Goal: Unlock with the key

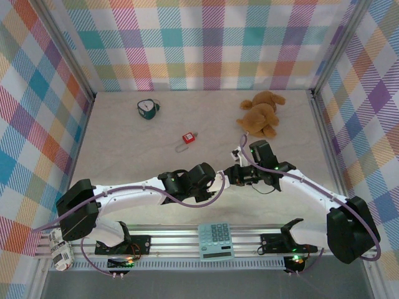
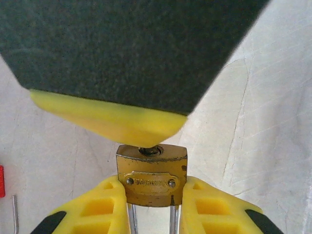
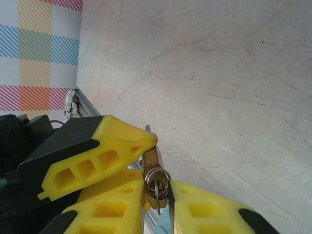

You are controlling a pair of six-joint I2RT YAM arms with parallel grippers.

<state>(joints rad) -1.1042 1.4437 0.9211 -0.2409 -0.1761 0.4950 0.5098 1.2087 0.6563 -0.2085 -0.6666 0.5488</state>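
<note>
A worn brass padlock (image 2: 152, 175) hangs above the table, my left gripper (image 2: 152, 190) shut on its body with a yellow finger on each side and the steel shackle legs running down between them. A key (image 3: 157, 191) with a wire ring sits in the keyhole on the lock's end face. My right gripper (image 3: 163, 200) is closing on the key, and one of its black-and-yellow fingers (image 2: 122, 122) covers the keyhole end in the left wrist view. In the top view the left gripper (image 1: 215, 177) and the right gripper (image 1: 234, 174) meet tip to tip at mid-table.
A small red padlock (image 1: 188, 137) with its loose shackle lies on the table behind the grippers. A teal roll (image 1: 148, 109) is at the back left and a brown teddy bear (image 1: 262, 114) at the back right. A calculator (image 1: 216, 240) rests on the front rail.
</note>
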